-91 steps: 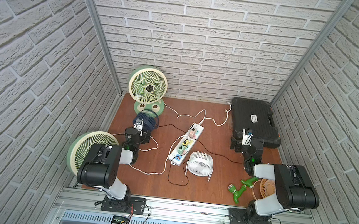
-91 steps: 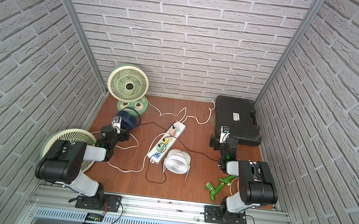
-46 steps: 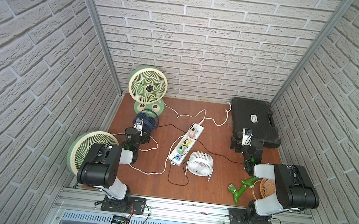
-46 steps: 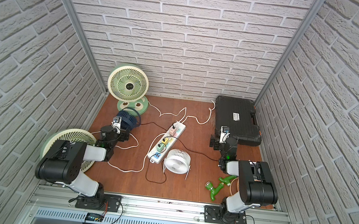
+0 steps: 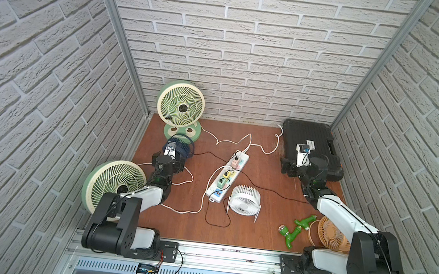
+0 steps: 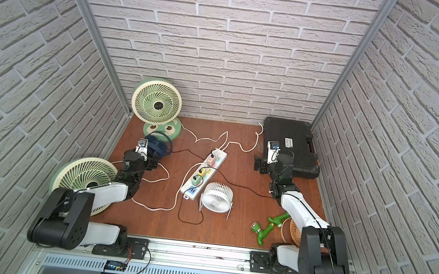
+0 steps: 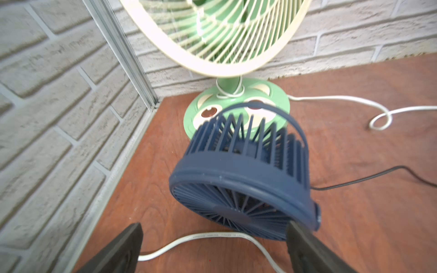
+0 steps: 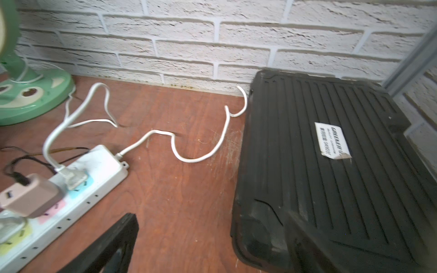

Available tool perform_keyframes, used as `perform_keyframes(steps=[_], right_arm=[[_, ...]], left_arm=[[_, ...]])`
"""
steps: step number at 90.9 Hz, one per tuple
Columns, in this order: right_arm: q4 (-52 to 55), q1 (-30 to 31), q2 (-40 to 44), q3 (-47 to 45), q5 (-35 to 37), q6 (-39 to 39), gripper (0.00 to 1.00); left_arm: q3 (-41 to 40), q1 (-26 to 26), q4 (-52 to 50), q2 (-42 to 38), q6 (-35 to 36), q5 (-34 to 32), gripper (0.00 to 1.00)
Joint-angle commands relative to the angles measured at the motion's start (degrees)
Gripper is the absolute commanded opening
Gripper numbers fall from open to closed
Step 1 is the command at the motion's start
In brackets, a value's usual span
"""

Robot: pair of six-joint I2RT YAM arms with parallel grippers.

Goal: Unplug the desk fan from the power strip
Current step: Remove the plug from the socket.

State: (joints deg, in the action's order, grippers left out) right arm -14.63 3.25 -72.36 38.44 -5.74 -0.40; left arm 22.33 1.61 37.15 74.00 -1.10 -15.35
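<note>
A black ribbed case [image 5: 313,135] lies by the back wall; green plastic taps [image 5: 292,234] nearer.

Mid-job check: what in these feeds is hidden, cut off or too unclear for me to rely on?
power strip: right wrist view, most sockets cut off by the picture edge.
pink plug: which fan it feeds is too small to trace in both top views.
orange fan: both top views, partly behind the right arm.
navy fan: both top views, partly behind the left gripper.
</note>
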Motion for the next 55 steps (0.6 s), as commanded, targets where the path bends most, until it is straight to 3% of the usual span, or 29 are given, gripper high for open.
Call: perform_keyframes(steps=[1,14,33,46,55], right_arm=[[11.74,2.32,1.33,5.13,-4.67,1.26,1.00],[24.01,5.09,-0.87,14.10,-10.79,5.61,1.00],[34.18,10.06,-3.03,22.08,-16.84,12.18,1.00],[41.52,12.69,-4.38,27.89,-17.21,15.70,1.00],[42.62,13.38,-6.43,29.97,-22.19,18.91,1.00]], left_arm=[[3.44,1.69,-10.36,-6.15,-1.75,-3.75,0.98],[9.66,4.58,-27.43,-13.25,-8.84,-7.00,0.98],[14.95,11.55,-41.14,-20.13,-14.49,-6.81,0.98],[17.47,13.49,-48.24,-22.38,-20.79,-0.74,0.98],[19.06,14.15,-51.67,-22.50,-23.90,3.56,0.98]])
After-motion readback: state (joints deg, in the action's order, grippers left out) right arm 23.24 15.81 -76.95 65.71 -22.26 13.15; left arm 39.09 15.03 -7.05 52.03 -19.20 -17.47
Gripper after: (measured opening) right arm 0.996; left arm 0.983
